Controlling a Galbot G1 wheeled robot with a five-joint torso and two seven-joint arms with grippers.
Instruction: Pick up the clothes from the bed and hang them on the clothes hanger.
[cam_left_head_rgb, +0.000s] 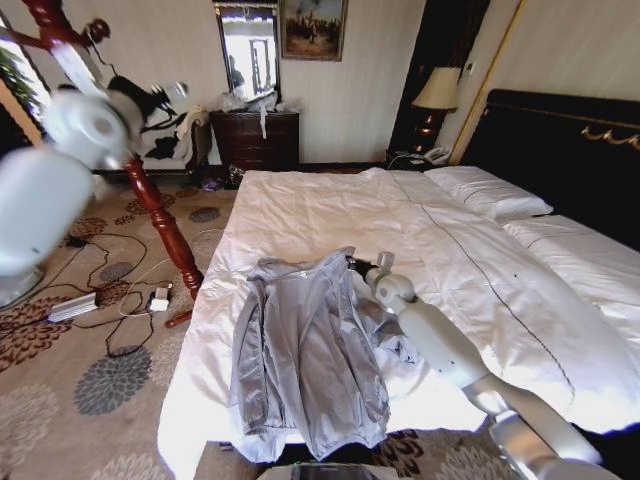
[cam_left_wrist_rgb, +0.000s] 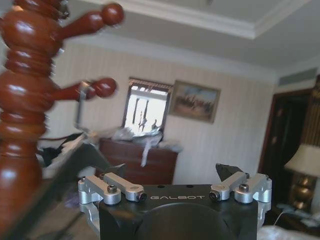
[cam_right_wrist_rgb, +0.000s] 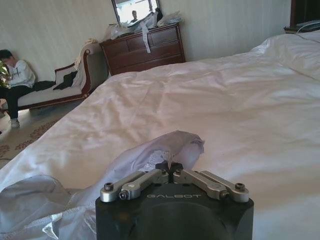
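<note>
One grey jacket is lying on the bed; right gripper at its 1 o'clock is pinching its collar, left gripper spread by the coat stand.

Ahead of my right jaws, a dark wooden dresser stands against the striped pale wall, a mirror above it. Beyond my left jaws hangs a framed painting. Patterned floral carpet below.
</note>
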